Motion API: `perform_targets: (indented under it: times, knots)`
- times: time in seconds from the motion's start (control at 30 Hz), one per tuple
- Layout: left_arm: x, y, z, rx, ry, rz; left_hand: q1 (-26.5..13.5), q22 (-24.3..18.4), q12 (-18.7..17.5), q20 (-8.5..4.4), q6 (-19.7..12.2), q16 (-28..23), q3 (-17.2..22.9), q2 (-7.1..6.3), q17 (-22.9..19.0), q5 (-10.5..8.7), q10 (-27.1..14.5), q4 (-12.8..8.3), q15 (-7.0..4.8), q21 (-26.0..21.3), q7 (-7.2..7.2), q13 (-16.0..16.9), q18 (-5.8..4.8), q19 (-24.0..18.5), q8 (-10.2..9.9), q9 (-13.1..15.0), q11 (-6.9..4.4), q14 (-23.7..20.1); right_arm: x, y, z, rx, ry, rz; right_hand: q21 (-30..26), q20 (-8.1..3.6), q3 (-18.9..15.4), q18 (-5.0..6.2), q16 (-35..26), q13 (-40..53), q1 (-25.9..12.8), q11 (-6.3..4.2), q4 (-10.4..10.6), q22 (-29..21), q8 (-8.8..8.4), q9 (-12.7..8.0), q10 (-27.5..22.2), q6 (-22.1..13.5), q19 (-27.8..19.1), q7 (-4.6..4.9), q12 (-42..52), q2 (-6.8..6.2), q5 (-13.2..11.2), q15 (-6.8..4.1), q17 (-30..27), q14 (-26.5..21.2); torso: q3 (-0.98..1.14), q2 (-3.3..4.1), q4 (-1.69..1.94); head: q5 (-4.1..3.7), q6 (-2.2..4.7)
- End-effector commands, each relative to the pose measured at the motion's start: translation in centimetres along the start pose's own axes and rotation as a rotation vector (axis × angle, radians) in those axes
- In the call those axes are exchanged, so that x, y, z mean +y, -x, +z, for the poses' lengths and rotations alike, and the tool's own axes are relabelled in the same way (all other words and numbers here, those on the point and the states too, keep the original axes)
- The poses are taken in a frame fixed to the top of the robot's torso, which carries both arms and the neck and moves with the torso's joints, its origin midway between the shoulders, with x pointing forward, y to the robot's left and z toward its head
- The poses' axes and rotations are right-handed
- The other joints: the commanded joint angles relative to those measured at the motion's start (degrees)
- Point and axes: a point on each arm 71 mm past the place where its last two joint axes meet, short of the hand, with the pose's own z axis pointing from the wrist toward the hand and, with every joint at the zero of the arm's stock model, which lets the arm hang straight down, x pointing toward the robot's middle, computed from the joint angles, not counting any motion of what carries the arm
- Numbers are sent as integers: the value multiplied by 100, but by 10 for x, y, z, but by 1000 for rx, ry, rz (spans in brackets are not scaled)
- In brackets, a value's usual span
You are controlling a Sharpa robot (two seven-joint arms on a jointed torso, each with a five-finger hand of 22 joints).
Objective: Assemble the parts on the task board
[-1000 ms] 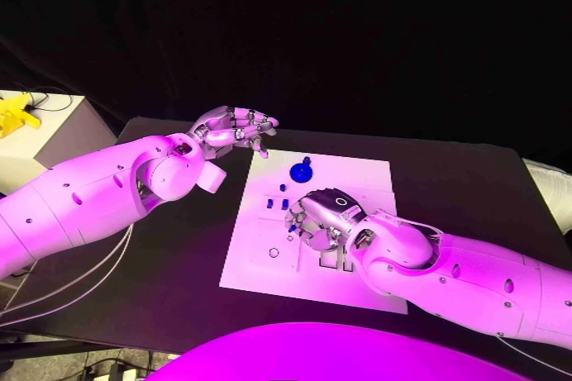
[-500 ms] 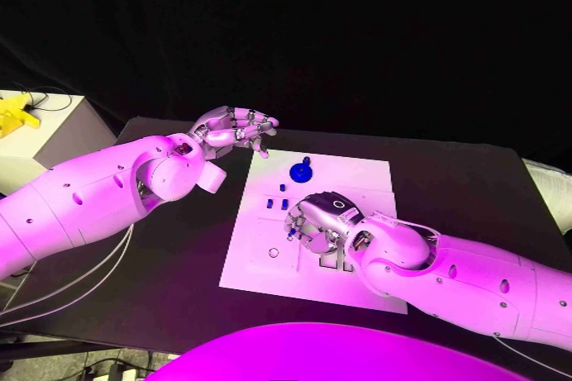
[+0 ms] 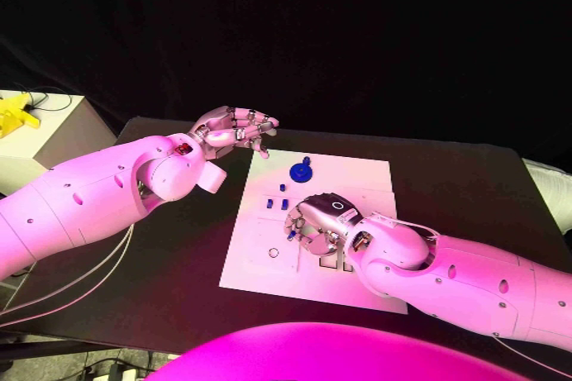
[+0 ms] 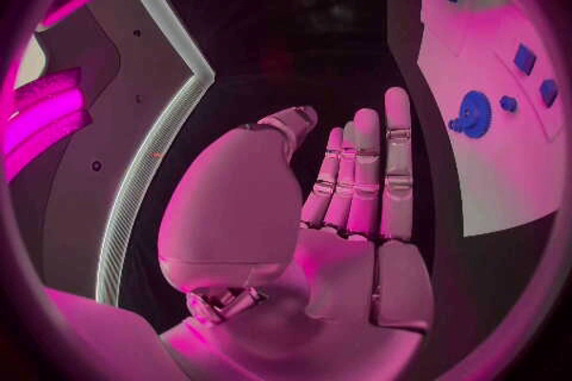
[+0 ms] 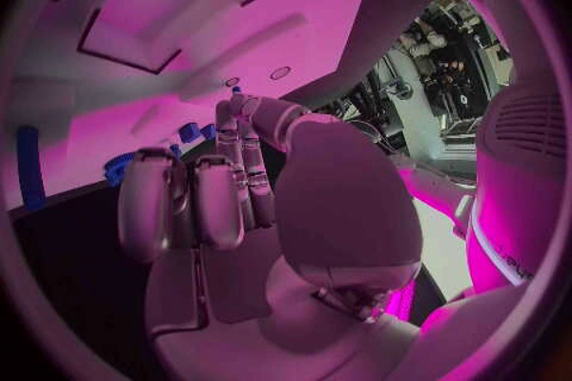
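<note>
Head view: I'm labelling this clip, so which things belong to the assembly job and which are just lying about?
Job:
task board
blue gear
small blue pieces
right hand, over the board
left hand, off the board

Lying about:
white box
yellow thing on it

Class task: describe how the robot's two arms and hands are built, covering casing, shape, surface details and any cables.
Both arms have smooth, rounded white casings dotted with small dark screw holes. Thin cables trail beneath the left arm. The left hand and right hand are silver metal with segmented fingers; the right hand bears a white ring-shaped marking on its back.
</note>
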Motion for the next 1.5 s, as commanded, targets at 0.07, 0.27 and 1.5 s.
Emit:
perform_targets:
  times: [0.07, 0.27, 1.5]
  knots:
    - [-1, -2, 1, 11, -9, -3, 19, -15, -22, 9, -41, -15, -42, 7, 7, -2, -22, 18, 35, -40, 120, -11, 75, 48, 37, -10, 33, -8, 1, -2, 0, 19, 12, -15, -34, -36, 31, -13, -5, 3, -17, -131, 0, -7, 14, 5, 170, 16, 34, 14, 8, 42, 13, -49, 6, 181, 4, -2, -4, 7, 0]
    - [-1, -2, 1, 12, -8, -2, 19, -15, -22, 9, -41, -15, -42, 7, 7, -2, -22, 18, 35, -40, 120, -11, 75, 48, 37, -10, 33, -8, 1, -3, 1, 20, 8, -20, -34, -36, 31, -13, -5, 3, -17, -131, 0, -7, 14, 5, 170, 16, 34, 14, 8, 42, 13, -49, 6, 181, 6, -2, -3, 4, 0]
    - [0, -3, 1, 23, 5, 5, 28, -25, -29, 14, -67, -16, -59, 12, 8, -2, -51, 28, 39, -55, 125, -20, 75, 50, 40, -19, 39, -17, 6, -15, 5, 95, 35, -21, -565, 172, 8, 118, -241, -255, -404, 172, 6, -626, -327, -31, -811, -587, -273, 273, -153, -147, 180, 196, -466, 47, 0, -5, -7, 10, 0]
